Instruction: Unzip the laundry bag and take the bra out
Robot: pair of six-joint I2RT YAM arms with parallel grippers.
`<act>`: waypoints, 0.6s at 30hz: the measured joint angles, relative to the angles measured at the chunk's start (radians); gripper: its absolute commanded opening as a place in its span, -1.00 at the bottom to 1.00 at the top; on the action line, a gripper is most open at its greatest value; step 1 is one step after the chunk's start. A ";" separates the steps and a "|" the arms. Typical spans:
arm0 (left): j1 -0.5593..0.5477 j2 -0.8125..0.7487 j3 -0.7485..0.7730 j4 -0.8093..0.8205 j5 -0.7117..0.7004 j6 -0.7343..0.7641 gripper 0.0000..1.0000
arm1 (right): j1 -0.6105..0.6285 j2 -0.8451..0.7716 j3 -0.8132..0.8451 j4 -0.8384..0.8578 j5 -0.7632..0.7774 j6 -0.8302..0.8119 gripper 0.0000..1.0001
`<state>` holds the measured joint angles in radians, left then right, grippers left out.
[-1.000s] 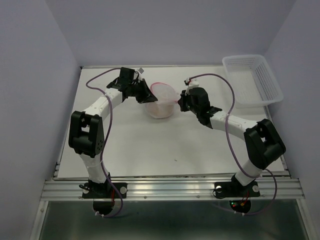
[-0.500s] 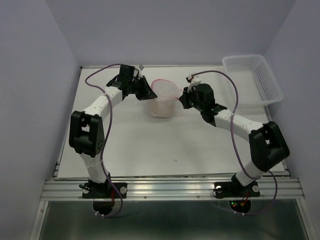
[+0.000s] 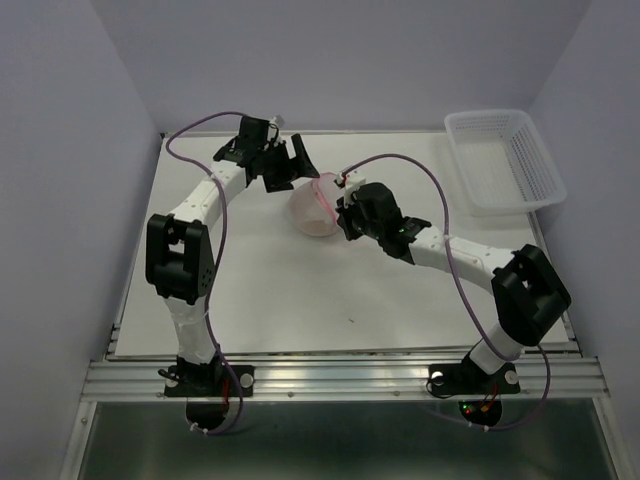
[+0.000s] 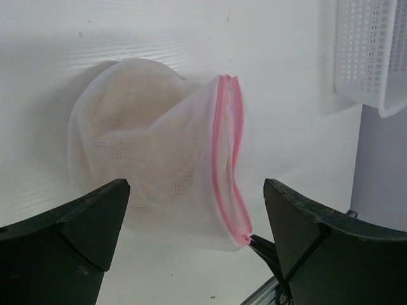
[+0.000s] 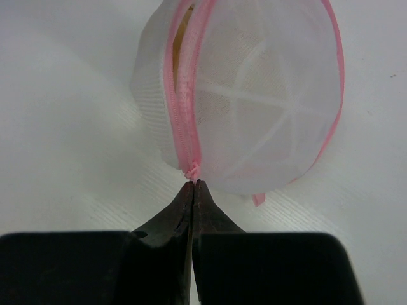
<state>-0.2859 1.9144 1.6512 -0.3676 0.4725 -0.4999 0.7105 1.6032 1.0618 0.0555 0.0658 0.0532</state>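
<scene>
The laundry bag (image 3: 312, 208), a round white mesh pouch with a pink zipper rim (image 4: 229, 146), lies on the table at the back middle. My left gripper (image 3: 287, 165) hovers just behind it, open wide, with its fingers (image 4: 70, 235) either side of the pouch (image 4: 146, 152) and apart from it. My right gripper (image 3: 344, 208) is at the pouch's right side, shut, its tips (image 5: 193, 184) pinching the pink zipper pull (image 5: 191, 170). The bra shows as a pale beige shape through the mesh (image 4: 121, 121) and in a narrow gap of the zipper (image 5: 185, 19).
A white lattice basket (image 3: 505, 160) stands at the back right corner of the table and shows in the left wrist view (image 4: 365, 51). The white tabletop (image 3: 300, 290) stretches toward the arm bases. Purple walls close in both sides.
My left gripper has let go of the pouch's rim, opened wide and drawn back a little. My right gripper has moved left with the zipper pull, and the rim has folded together.
</scene>
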 measured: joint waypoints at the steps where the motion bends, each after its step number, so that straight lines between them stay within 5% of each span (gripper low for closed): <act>1: 0.000 -0.009 -0.011 0.000 -0.009 0.000 0.98 | 0.001 0.007 0.006 -0.007 0.006 -0.002 -0.99; 18: -0.055 -0.208 -0.225 -0.026 -0.060 -0.056 0.87 | 0.034 0.038 0.077 -0.038 0.024 -0.031 -0.99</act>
<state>-0.3412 1.7069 1.4261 -0.3935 0.4122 -0.5564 0.7441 1.6409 1.1393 0.0177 0.0895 0.0223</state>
